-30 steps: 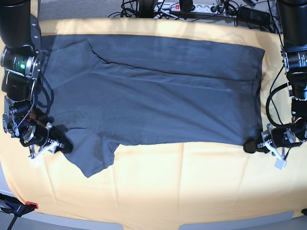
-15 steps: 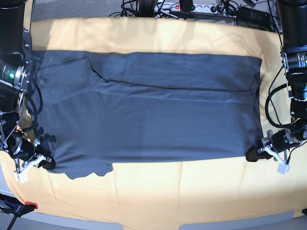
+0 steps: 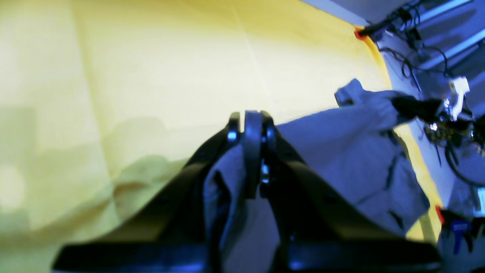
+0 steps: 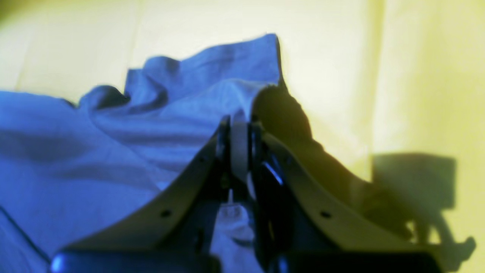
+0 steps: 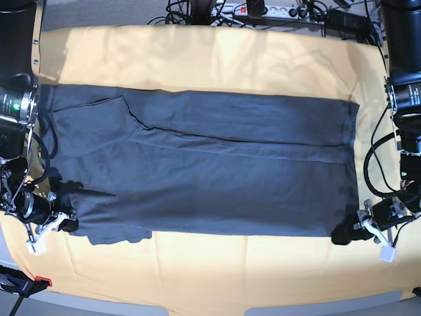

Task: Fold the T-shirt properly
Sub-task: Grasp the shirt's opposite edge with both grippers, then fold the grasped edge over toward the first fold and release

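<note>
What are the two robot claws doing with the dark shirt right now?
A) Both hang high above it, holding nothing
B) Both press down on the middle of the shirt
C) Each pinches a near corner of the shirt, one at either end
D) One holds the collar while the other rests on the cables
C: the left gripper and the right gripper are each closed on a near corner of the T-shirt, which lies spread across the yellow cloth.

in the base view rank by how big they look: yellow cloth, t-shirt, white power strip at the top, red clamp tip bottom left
1. yellow cloth
2. T-shirt
3. white power strip, partly cut off by the frame
4. red clamp tip
</note>
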